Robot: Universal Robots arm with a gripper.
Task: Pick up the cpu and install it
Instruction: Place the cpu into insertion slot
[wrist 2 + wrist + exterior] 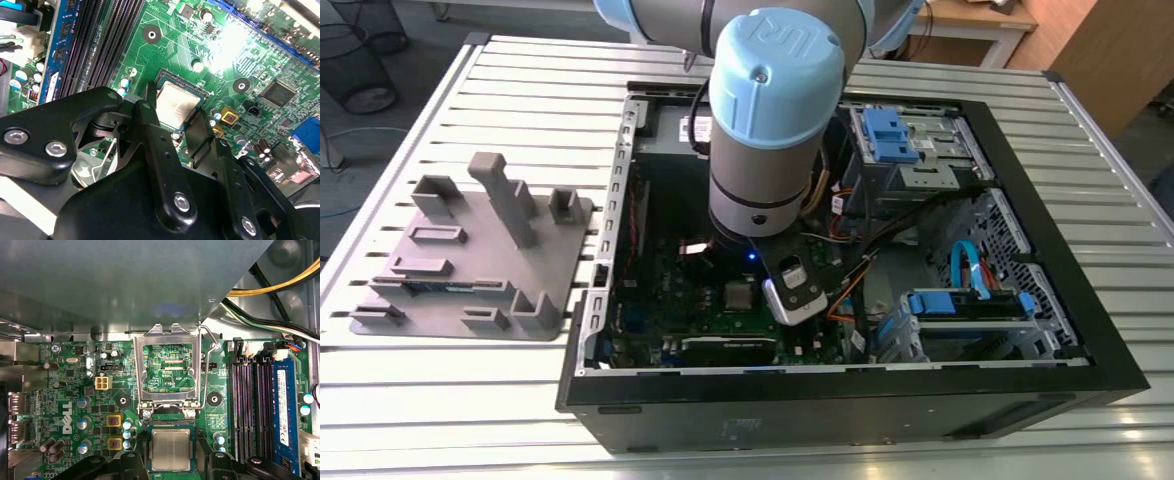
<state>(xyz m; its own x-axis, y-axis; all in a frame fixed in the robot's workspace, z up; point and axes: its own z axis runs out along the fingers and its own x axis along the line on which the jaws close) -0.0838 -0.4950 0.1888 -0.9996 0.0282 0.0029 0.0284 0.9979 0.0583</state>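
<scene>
While the cpu [171, 450] lies flat in its socket [171, 425] on the motherboard [65, 390], silver top up, the tool [173, 460] hangs right over it with its jaws at its edges. Black fingers [130, 465] stand one on each side of the chip. The first wrist view shows the fingers at the cpu's two sides. In the second wrist view one finger looks right at the chip's edge, contact can't be told.

Metal frame [138, 370] of the socket is swung open, tipped back away from the chip, green board showing through its window. Memory slots [250, 410] run beside the socket, one blue stick [282, 410] seated in the outer slot. Yellow and black cables [250, 290] run past the far end of the slots.

In the exterior view the arm [767, 120] reaches straight down into an open computer case [854, 400] lying on its side on a slatted desk [454, 400]. Grey plastic tray [467, 260] with upright posts sits on the desk just beside the case, on the exterior view's left, well apart from the tool.
</scene>
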